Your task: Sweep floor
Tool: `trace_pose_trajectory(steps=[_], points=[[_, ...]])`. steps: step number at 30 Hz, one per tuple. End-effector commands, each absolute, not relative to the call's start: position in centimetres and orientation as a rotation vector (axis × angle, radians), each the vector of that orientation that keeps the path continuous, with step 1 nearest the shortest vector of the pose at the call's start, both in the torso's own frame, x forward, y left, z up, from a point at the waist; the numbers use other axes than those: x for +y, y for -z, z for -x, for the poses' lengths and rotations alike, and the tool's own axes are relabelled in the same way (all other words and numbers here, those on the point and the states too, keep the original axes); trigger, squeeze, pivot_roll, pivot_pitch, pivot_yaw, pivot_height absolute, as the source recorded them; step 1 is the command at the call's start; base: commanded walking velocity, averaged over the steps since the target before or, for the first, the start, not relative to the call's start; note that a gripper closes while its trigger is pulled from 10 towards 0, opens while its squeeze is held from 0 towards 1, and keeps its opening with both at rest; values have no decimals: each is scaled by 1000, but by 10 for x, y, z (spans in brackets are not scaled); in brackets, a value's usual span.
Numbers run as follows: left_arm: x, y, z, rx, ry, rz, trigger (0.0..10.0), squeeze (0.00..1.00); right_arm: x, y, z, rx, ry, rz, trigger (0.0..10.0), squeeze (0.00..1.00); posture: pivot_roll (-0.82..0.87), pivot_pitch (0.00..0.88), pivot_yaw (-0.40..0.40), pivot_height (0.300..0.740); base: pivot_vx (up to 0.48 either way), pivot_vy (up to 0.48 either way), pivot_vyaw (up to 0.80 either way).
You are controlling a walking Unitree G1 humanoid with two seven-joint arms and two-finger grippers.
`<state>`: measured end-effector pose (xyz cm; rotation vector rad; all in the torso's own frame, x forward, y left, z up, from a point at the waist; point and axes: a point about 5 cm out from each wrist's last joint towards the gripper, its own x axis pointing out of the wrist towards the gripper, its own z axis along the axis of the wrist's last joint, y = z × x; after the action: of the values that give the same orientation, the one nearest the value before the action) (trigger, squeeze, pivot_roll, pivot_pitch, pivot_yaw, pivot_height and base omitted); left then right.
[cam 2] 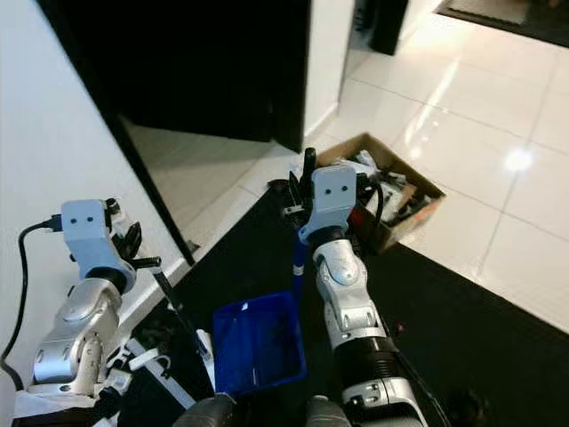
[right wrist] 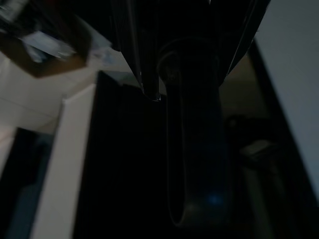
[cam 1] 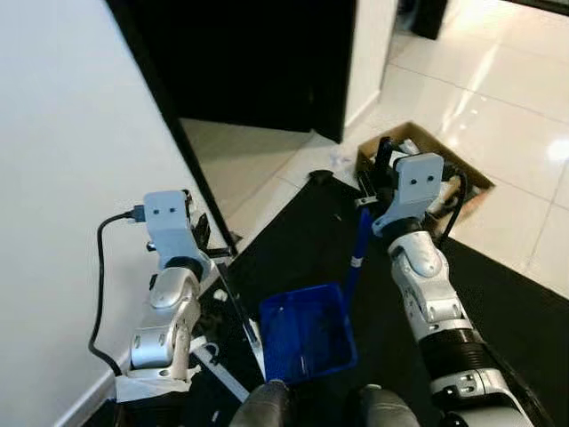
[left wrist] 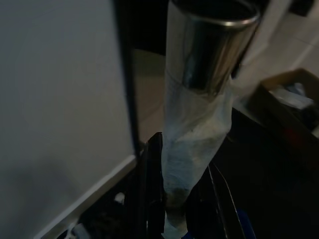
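A blue dustpan lies on the black mat just in front of my feet. A blue handle with a white band rises from its back edge, and my right gripper is shut around its top. In the right wrist view this handle is a dark tube between the black fingers. My left gripper is shut on a thin metal pole that slants down to the pan's left edge. Up close the pole is silver and wrapped in white tape, held between the fingers.
A white wall runs close along my left, with a dark doorway ahead. An open cardboard box full of odds and ends stands just beyond my right gripper. Glossy tile floor lies beyond the mat. Small white clutter lies at the wall's base.
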<state>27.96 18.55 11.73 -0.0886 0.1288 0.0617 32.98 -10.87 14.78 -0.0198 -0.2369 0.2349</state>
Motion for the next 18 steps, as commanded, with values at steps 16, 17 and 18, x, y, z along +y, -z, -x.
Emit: trace_pose_trajectory(steps=[16,17,18], points=[[187,-119,-280,111,-68,79,10000,0,-101,-144,-329,-232,-276,43,10000,0,18,89,69,740,0,0,788],[187,-119,-280,111,-68,79,10000,0,-101,-144,-329,-232,-277,43,10000,0,18,90,69,740,0,0,794],[187,-119,-280,110,-68,79,10000,0,-101,-145,-329,-233,-277,43,10000,0,18,90,69,740,0,0,794]])
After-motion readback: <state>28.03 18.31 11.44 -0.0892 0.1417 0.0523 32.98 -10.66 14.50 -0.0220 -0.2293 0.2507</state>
